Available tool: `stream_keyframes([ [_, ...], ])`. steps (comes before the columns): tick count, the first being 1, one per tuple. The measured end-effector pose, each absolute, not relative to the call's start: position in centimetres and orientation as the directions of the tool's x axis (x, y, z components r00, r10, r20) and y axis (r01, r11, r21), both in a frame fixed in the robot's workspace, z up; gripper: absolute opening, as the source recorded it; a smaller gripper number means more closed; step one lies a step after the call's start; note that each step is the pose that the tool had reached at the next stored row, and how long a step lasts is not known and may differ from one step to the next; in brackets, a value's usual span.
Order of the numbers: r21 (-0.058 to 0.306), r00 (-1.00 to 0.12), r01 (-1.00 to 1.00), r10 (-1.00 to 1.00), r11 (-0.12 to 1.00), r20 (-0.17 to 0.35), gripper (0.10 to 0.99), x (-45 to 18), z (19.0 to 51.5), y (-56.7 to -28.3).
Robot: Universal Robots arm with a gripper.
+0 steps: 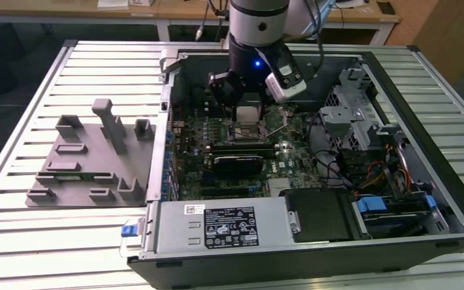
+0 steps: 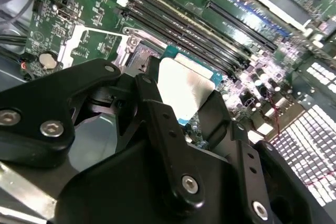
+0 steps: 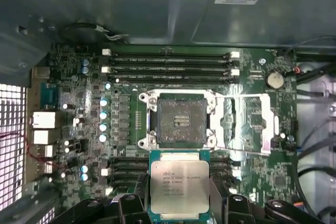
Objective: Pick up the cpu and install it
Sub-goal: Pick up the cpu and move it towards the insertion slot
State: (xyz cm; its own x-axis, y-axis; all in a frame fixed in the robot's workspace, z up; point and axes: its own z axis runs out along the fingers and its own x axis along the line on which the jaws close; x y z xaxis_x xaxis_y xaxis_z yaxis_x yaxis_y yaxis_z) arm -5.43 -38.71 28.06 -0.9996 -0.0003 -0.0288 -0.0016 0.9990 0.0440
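Note:
The cpu [image 3: 179, 187] is a flat square chip with a silvery metal top and a green edge. My gripper [image 3: 179, 205] is shut on it, one black finger [image 3: 132, 203] on each side. In the second wrist view the cpu [image 2: 184, 85] sits between the black fingers [image 2: 152, 103] of my gripper [image 2: 184, 106]. The open, empty socket [image 3: 182, 120] lies on the motherboard below and just beside the chip, with its metal load plate [image 3: 247, 124] swung aside. In the exterior view my gripper [image 1: 248, 109] hangs inside the open computer case, holding the cpu [image 1: 249, 113] just above the socket [image 1: 244, 131].
A grey plastic holder tray [image 1: 87, 160] rests on the slatted table at the exterior view's left. Inside the case are memory slots [image 3: 170, 66], a black heatsink block [image 1: 238, 160], a power supply [image 1: 215, 226], a drive cage [image 1: 353, 115] and loose cables [image 1: 377, 175].

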Motion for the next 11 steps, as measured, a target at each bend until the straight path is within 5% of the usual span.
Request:
stream_keyframes([
  [11, 0.044, -1.0, -0.01, -0.009, 0.999, -0.028, 0.541, -4.4, 26.2, -37.6],
])
